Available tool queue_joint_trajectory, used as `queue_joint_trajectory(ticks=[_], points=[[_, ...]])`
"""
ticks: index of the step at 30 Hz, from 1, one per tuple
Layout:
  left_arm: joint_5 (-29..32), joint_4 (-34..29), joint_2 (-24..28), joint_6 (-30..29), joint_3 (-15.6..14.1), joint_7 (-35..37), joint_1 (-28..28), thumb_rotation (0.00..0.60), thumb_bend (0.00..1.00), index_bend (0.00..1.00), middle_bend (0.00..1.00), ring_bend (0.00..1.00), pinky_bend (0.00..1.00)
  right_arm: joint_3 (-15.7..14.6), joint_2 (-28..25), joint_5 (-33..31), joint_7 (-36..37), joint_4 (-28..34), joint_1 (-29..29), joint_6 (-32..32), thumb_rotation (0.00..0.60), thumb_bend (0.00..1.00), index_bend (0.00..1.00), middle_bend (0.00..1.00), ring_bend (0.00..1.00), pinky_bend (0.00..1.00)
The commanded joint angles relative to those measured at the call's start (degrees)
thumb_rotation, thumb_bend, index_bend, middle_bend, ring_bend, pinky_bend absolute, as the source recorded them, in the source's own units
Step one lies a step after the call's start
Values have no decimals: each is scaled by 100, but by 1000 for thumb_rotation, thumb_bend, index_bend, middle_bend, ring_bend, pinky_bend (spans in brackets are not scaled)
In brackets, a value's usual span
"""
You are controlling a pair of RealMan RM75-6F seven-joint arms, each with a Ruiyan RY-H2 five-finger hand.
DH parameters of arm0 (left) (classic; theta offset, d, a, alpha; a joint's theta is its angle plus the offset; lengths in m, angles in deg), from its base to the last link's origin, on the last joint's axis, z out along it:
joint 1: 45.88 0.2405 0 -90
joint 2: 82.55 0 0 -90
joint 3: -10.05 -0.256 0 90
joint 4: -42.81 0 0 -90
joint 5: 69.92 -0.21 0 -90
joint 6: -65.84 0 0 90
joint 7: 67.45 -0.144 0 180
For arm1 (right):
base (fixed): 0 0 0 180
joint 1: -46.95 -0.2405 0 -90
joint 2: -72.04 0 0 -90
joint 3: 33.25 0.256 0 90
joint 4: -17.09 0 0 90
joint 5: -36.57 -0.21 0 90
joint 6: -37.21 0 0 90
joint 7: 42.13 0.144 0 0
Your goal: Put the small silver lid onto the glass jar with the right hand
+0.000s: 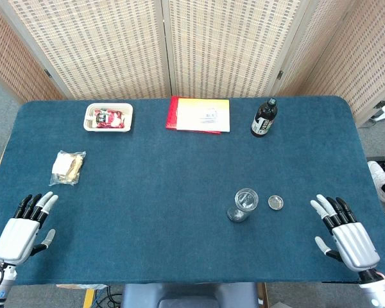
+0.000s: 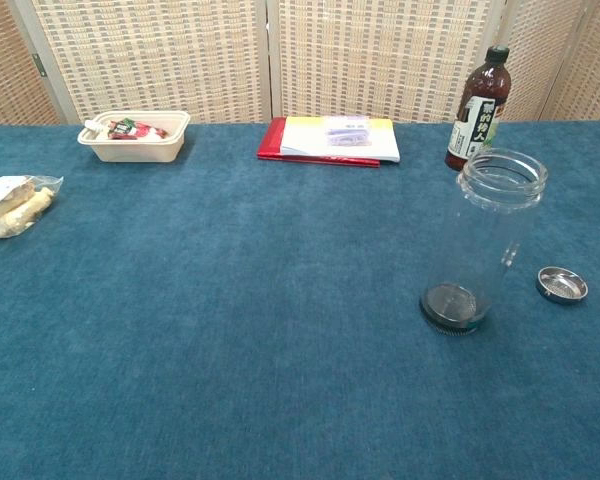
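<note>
From the head view, the blue table (image 1: 167, 186) fills most of the picture. The glass jar (image 1: 242, 205) stands up straight, open at the top, down toward 5 o'clock from the middle. The small silver lid (image 1: 276, 203) lies flat just beside the jar, at the jar's 3 o'clock, not touching it. The right hand (image 1: 343, 234) hovers above the table at about 4 o'clock from the lid, well apart from it. Its fingers are spread and it holds nothing. The left hand (image 1: 24, 224) hovers far off at the table's 8 o'clock, fingers spread too, holding nothing. At the back are a dark bottle (image 1: 264, 118) at 1 o'clock, a red and white book (image 1: 199, 115) at 12 o'clock, and a white food tray (image 1: 108, 117) at 11 o'clock. A snack bag (image 1: 68, 167) lies at 9 o'clock.

From the chest view, no hands show. The jar (image 2: 485, 245) is tall and see-through. The lid (image 2: 562, 285) sits at its 3 o'clock, low and round, with its hollow side up.

The lid looks light, thin, stiff and shiny, so it may slip. I think the best place to hold it is by its rim, pinched from two sides. It may need turning over first. The jar is glass, tall and easy to tip, so the lid should go down gently.
</note>
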Motion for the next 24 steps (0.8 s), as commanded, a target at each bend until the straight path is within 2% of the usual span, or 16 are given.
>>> queue_joint_trajectory(ticks=[1,8,13,20,22,24], points=[[21,-3,-16,55,-7,-31,-18,600,374,0,47,0,0,7,-2,-21,22,-15,-1,-9,600,343,5,0,0,0],[48,46,-22,122,7,12,-62,600,374,0,47,0,0,129,-92,-229,162,108,-127,-213,600,342,5,0,0,0],[-14,37,52,-21,13,220,-27,600,373,0,47,0,0,265,-399,-541,-205,483,-321,-624,600,342,5,0,0,0],[8,10,133,-142,5,311,56,600,373,0,47,0,0,451,-699,-825,-81,734,-680,-1169,600,342,5,0,0,0],[-6,-4,141,-159,1,319,64,600,374,0,48,0,0,488,-662,-858,-34,667,-746,-1244,600,342,32,0,0,0],[-14,-17,144,-160,-3,326,65,600,374,0,47,0,0,520,-597,-885,25,550,-814,-1317,600,342,102,0,0,0]])
